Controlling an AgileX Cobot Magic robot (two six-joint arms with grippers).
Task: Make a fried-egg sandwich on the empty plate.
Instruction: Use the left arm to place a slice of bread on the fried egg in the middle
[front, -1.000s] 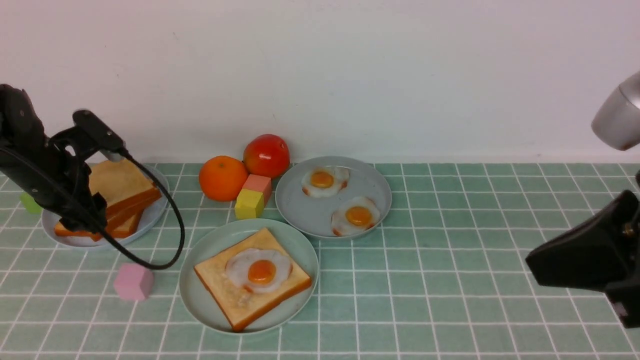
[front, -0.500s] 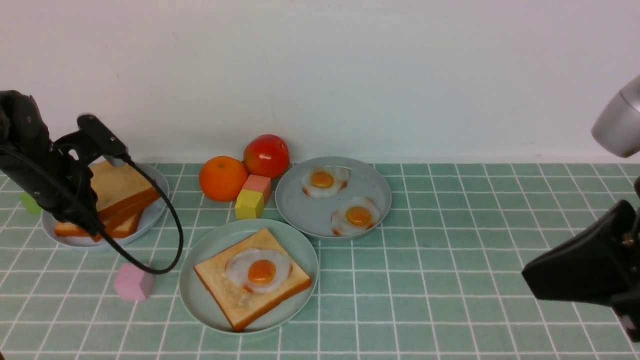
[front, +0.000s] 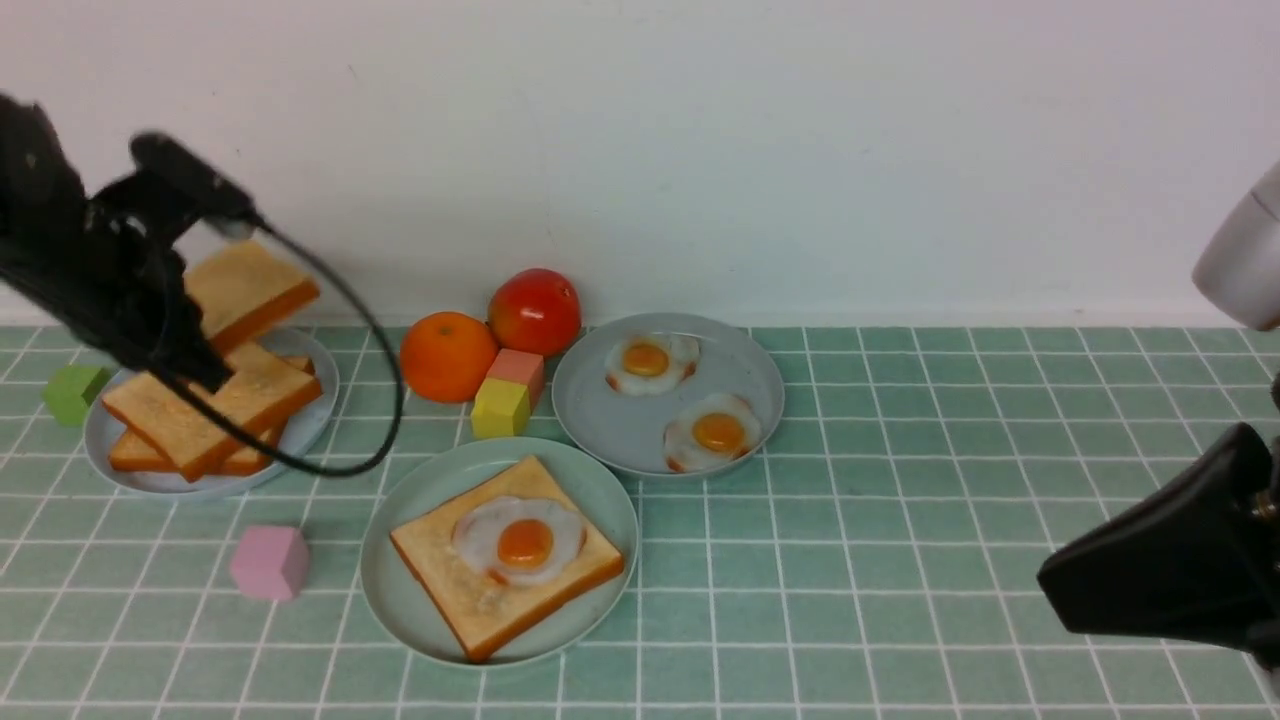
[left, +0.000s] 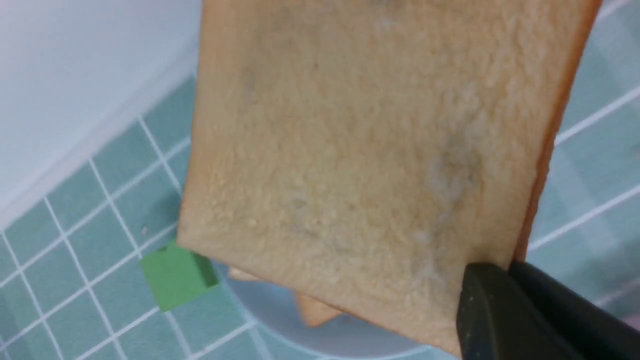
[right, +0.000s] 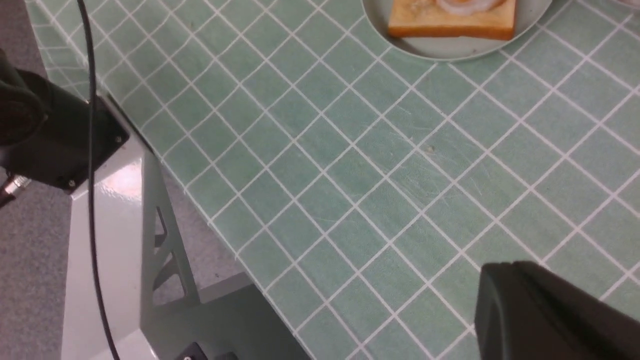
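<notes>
Green tiled tabletop (front: 900, 480) under white wall (front: 800, 150); left jaws clamp toast (front: 250, 285), right jaws unclear.

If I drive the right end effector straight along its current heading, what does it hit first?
Most likely the bare tabletop. In the wrist view the right end effector points down at open tiles, and the mint plate lies farther along. Depth is hard to judge, so treat this as approximate.

Orange (front: 447, 355), tomato (front: 534, 311), pink block (front: 268, 563), green block (front: 73, 393).
</notes>
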